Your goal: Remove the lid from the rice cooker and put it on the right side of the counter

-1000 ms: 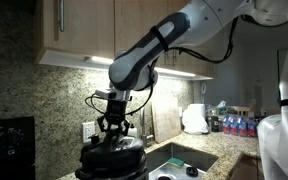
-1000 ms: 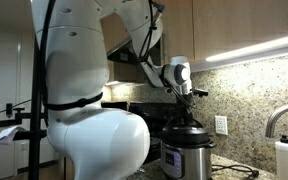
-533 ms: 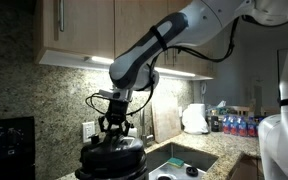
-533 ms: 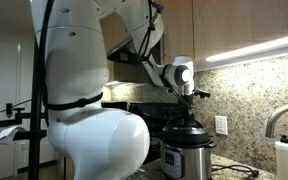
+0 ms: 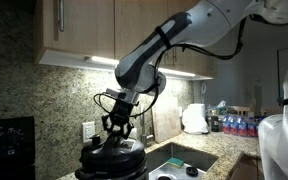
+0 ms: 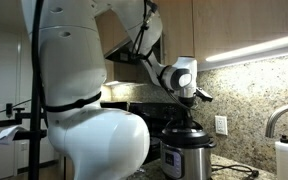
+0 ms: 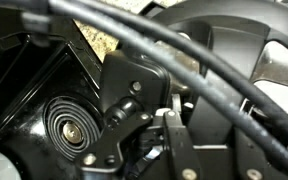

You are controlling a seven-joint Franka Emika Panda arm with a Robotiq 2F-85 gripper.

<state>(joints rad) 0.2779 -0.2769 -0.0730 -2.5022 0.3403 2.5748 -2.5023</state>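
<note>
wrist and forearm have swung a little toward the right of the frame since a second ago, while the fingertips have kept their spot on the pot. in an exterior view the gripper (image 5: pixel 117 131) hangs at lower centre with its fingers drawn together, pinched, as far as i can judge, on the raised handle of the lid (image 5: pixel 114 151), which lies seated on the rice cooker (image 5: pixel 112 169) directly under the fingers; the counter (image 5: pixel 236 150) runs off to the right of frame, past the sink (image 5: pixel 184 160). in an exterior view from behind the arm, the gripper (image 6: pixel 189 114) stands straight above the lid (image 6: pixel 187 131) and rice cooker (image 6: pixel 187 158) at lower right. the wrist view is crowded with cables and black metal, too close to tell the grip. there looks to be no lift since a second ago.
</note>
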